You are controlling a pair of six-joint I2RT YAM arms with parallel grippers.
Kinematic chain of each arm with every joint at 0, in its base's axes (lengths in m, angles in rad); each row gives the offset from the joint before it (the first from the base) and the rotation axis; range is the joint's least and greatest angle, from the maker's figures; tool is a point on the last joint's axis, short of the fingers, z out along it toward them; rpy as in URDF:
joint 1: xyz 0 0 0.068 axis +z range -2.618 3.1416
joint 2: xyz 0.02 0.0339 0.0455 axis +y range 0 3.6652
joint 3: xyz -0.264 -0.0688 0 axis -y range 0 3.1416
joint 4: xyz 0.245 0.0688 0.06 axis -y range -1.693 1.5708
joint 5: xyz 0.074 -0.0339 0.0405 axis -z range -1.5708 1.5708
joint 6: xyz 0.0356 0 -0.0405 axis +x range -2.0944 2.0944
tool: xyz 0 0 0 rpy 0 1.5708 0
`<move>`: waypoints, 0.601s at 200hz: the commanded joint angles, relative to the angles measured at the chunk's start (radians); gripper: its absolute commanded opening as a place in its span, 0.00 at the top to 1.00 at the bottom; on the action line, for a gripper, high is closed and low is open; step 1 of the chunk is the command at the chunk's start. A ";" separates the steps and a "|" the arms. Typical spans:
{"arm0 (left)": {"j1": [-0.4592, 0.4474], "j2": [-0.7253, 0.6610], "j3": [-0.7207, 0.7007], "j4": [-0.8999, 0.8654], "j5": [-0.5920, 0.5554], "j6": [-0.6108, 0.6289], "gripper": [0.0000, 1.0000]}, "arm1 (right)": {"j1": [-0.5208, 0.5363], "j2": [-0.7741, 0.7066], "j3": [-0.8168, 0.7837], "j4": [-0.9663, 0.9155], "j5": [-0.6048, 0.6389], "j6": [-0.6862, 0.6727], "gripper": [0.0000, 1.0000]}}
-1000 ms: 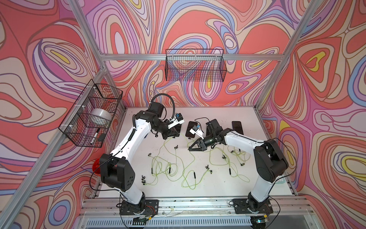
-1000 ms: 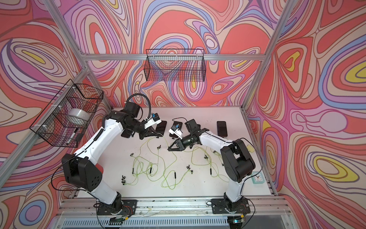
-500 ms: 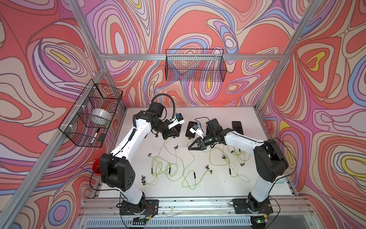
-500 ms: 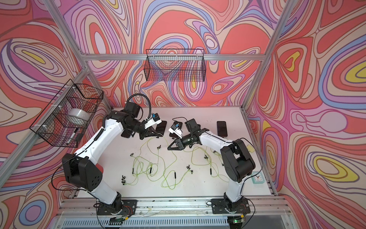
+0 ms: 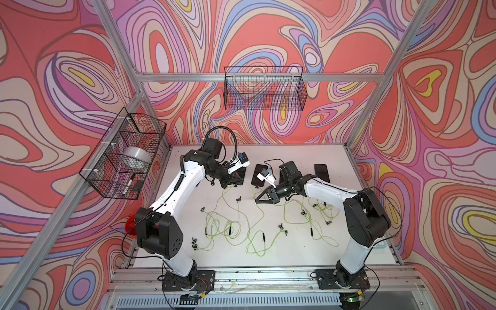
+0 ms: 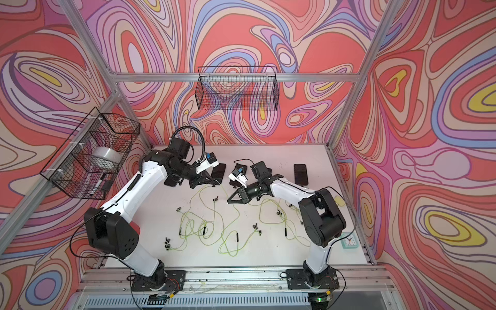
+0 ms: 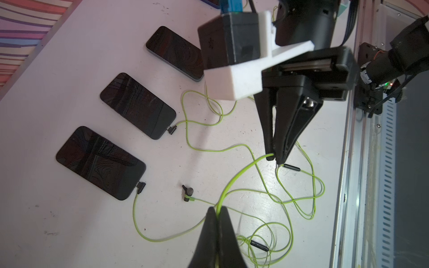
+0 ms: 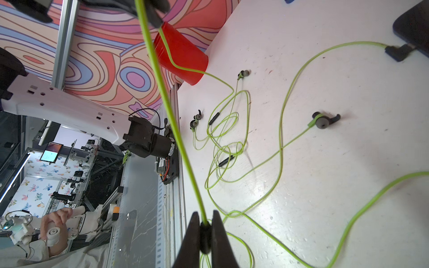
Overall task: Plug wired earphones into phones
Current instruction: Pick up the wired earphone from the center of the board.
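Note:
In the left wrist view my left gripper is shut on a yellow-green earphone cable. That cable runs taut up to my right gripper. In the right wrist view my right gripper is shut on a small dark piece of the same wired earphones. Three black phones lie in a row; the near phone and the middle phone each have a plug in them, and the far phone shows none. In both top views the grippers hang over the table's back middle.
Several loose earphones lie tangled across the table's middle and front. One more phone lies at the back right. A red cup stands at the left edge. Wire baskets hang on the walls.
My right gripper's jaws have closed tighter on the cable piece. Both arms stay almost where they were.

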 commanded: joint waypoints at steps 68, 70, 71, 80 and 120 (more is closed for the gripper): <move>0.033 -0.071 -0.076 0.219 -0.002 -0.177 0.55 | 0.004 -0.080 -0.107 0.267 0.074 0.229 1.00; 0.033 -0.072 -0.078 0.222 -0.002 -0.182 0.55 | 0.004 -0.081 -0.109 0.267 0.077 0.229 1.00; 0.033 -0.072 -0.078 0.223 -0.002 -0.186 0.54 | 0.004 -0.082 -0.110 0.268 0.079 0.229 1.00; 0.036 -0.075 -0.082 0.236 -0.002 -0.207 0.54 | 0.005 -0.090 -0.114 0.266 0.093 0.232 1.00; 0.055 -0.098 -0.078 0.256 -0.014 -0.297 0.46 | 0.004 -0.116 -0.139 0.303 0.135 0.251 1.00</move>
